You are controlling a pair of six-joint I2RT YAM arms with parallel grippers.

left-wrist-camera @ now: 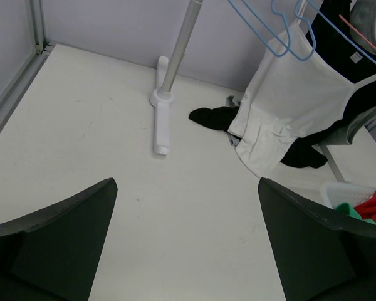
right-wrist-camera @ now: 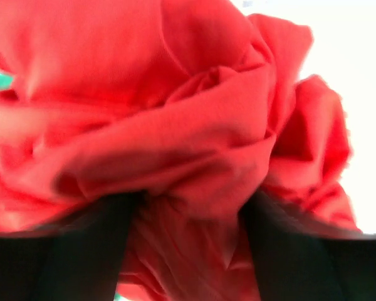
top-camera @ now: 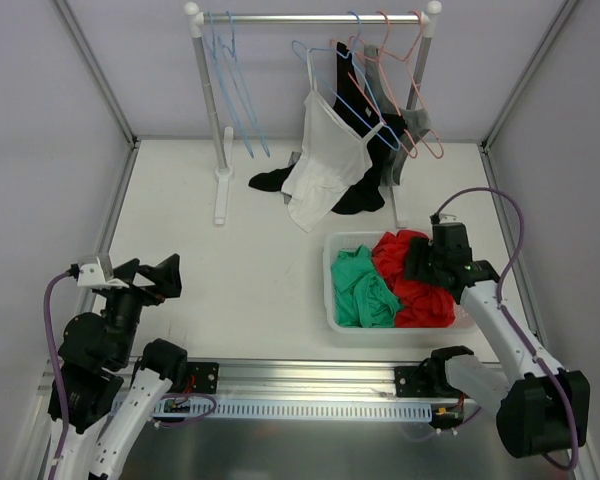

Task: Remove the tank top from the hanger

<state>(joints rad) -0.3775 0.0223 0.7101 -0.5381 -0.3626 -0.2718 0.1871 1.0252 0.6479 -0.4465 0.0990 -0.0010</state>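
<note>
Your right gripper [top-camera: 427,262] hangs low over the white basket [top-camera: 390,333], and in the right wrist view its fingers [right-wrist-camera: 81,251] stand parted with folds of the red garment [top-camera: 425,302] bulging loosely between them; nothing shows a pinch. A green garment [top-camera: 362,288] lies beside the red one in the same basket. Your left gripper [top-camera: 156,275] waits near its own base above the bare table [top-camera: 250,250], jaws spread wide and empty.

The tank top that remains to be freed, by this reading, is the white tank top [top-camera: 325,150]. It hangs by its straps from a blue hanger [left-wrist-camera: 294,56] on the rail [top-camera: 310,17], its hem trailing onto the table, with black and grey garments crowded just behind it.

The step in hand appears to be the drop into the basket. Next, you lift the right gripper clear of the cloth, then reach for the white top's strap, taking care not to catch the neighbouring hangers.
</note>
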